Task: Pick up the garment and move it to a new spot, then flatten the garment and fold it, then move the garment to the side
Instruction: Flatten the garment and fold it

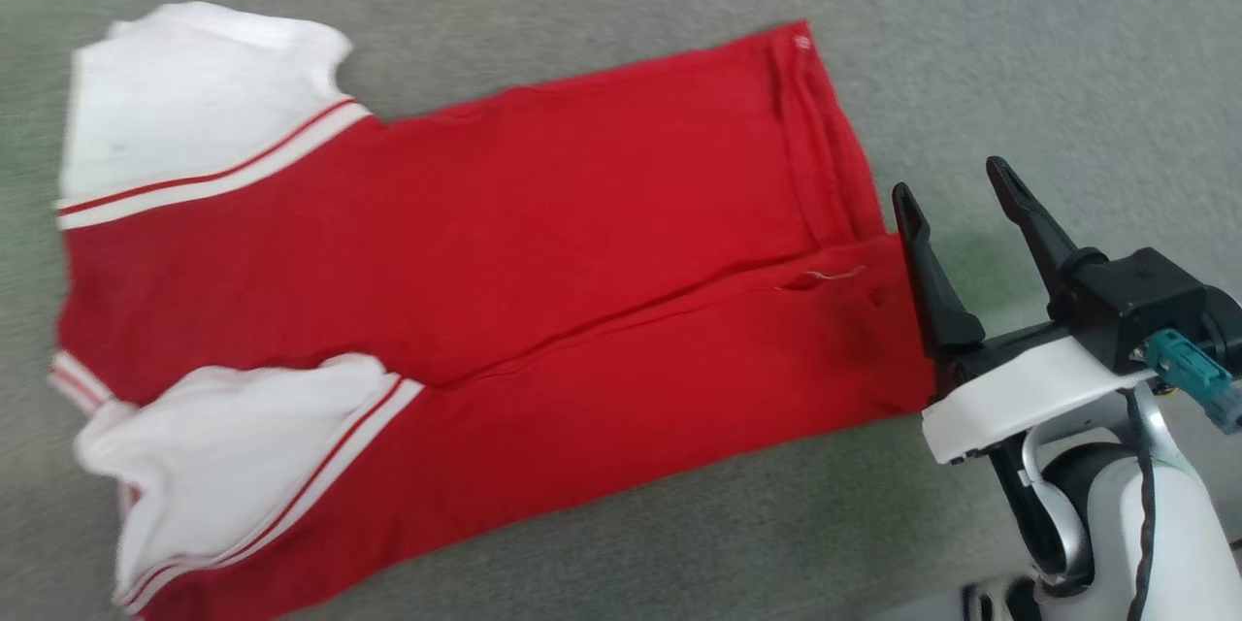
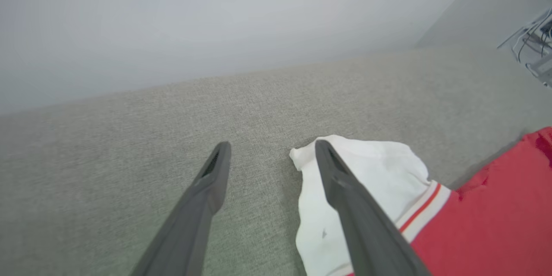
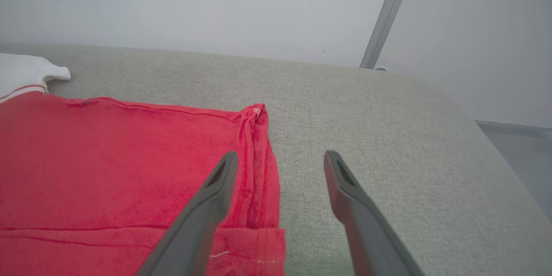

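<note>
A: The right pincer point(image 1: 951, 179) is spread, with nothing between its fingers?

B: Yes. In the head view it stands just beside the garment point(image 1: 485, 243), at the hem end. Whether it touches the cloth, I cannot tell.

A: And from its own wrist?

B: The right pincer point(image 3: 280, 155) is spread there too. One finger crosses over the red hem of the garment point(image 3: 108, 159); the other lies over the bare grey surface point(image 3: 388, 116).

A: The left pincer point(image 2: 272, 144)?

B: It is also spread and grips nothing. One finger passes in front of a white sleeve point(image 2: 388, 168); the other is over the bare surface point(image 2: 108, 159). Contact is not clear.

A: How does the garment lie?

B: Flat on the grey cloth surface point(image 1: 1019, 19), slanted across the head view. A single crease or layer edge runs lengthwise from the near sleeve to the hem. The hem is towards the robot's right. The sleeves are towards its left: the far sleeve point(image 1: 194, 97) lies flat, and the near sleeve point(image 1: 233, 446) is rumpled. Both have red-and-white striped trim.

A: Anything small on it?

B: A loose white thread point(image 1: 834, 275) lies near the hem.

A: And past the surface?

B: A pale wall point(image 3: 172, 0), a grey post point(image 3: 384, 21) against it, and some cables point(image 2: 534, 47) in the corner of the left wrist view.
</note>
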You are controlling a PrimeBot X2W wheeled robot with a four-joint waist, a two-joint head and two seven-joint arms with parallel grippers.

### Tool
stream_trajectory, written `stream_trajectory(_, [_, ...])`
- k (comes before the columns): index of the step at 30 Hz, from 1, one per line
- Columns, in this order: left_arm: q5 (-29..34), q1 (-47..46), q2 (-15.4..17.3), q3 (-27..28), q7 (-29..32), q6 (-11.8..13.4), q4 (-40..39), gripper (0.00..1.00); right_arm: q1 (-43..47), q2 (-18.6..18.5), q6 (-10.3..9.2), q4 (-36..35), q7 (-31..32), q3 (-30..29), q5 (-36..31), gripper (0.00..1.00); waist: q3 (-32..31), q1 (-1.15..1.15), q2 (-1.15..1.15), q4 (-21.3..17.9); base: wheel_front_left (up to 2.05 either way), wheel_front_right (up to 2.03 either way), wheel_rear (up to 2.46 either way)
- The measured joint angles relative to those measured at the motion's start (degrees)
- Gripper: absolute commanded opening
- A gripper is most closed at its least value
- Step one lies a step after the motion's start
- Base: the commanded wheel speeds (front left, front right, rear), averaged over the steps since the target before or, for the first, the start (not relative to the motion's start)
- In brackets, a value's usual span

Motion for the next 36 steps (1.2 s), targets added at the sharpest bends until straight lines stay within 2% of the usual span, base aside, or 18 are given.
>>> stream_trajectory(3, [0.54,-4.58,0.03,-3.15,8.69,-0.01,2.31,1.0,0.19,-0.01,0.0,0.45,-1.16,0.32,1.42,1.0,1.68,0.0,0.0,-2.27,0.0,0.0,0.0])
stream_trajectory(8, [-4.56,-8.93,1.97,-7.14,25.01,-0.01,3.1,1.0,1.15,0.04,0.0,1.36,-2.68,1.49,3.72,1.0,3.99,0.0,0.0,-5.65,0.0,0.0,0.0])
stream_trajectory(13, [-6.5,-12.35,4.68,-8.39,32.28,-0.01,2.03,1.0,2.35,0.05,0.0,1.9,-4.24,1.55,4.69,1.0,5.95,0.0,0.0,-7.77,0.0,0.0,0.0])
stream_trajectory(14, [-6.54,-12.76,4.93,-8.56,32.88,-0.01,1.86,0.8,2.37,0.07,0.0,2.05,-4.38,1.69,4.81,1.0,6.26,0.0,0.0,-8.01,0.0,0.0,0.0])
stream_trajectory(15, [-6.81,-13.13,5.02,-8.7,33.33,0.0,1.66,0.43,2.37,0.07,0.0,2.36,-4.44,1.89,4.97,1.0,6.52,0.0,0.0,-8.19,0.0,0.0,0.0])
stream_trajectory(16, [-7.0,-13.47,5.09,-8.86,33.64,0.0,1.46,0.19,2.36,0.07,0.0,2.65,-4.46,2.14,5.12,1.0,6.78,0.0,0.0,-8.3,0.0,0.0,0.0])
stream_trajectory(17, [-7.09,-13.62,5.21,-8.95,33.68,0.01,1.32,0.0,2.18,0.05,0.0,2.83,-4.26,2.41,5.08,1.0,6.99,0.0,0.0,-8.35,0.0,0.0,0.0])
stream_trajectory(21, [-7.2,-14.66,5.04,-9.78,33.99,0.05,0.22,0.0,-2.25,0.09,0.0,3.22,0.18,4.38,3.82,1.0,7.65,0.0,0.0,-8.09,0.0,0.0,0.0])
stream_trajectory(26, [-6.78,-16.41,3.82,-10.76,33.55,0.05,-1.29,0.0,-12.66,0.11,0.01,6.5,12.5,7.64,3.45,1.0,8.56,0.0,0.0,-6.42,0.0,0.0,0.0])
stream_trajectory(29, [-6.67,-17.53,3.04,-11.38,32.76,0.05,-2.19,0.0,-19.74,0.11,0.0,9.96,20.67,8.69,5.56,1.0,9.28,0.0,0.0,-5.1,0.0,0.0,0.0])
stream_trajectory(36, [-6.7,-19.44,1.18,-13.32,30.77,0.05,-4.81,0.0,-32.88,0.0,0.0,17.67,34.35,6.59,8.22,1.0,10.76,0.0,0.0,-1.65,0.0,0.0,0.0])
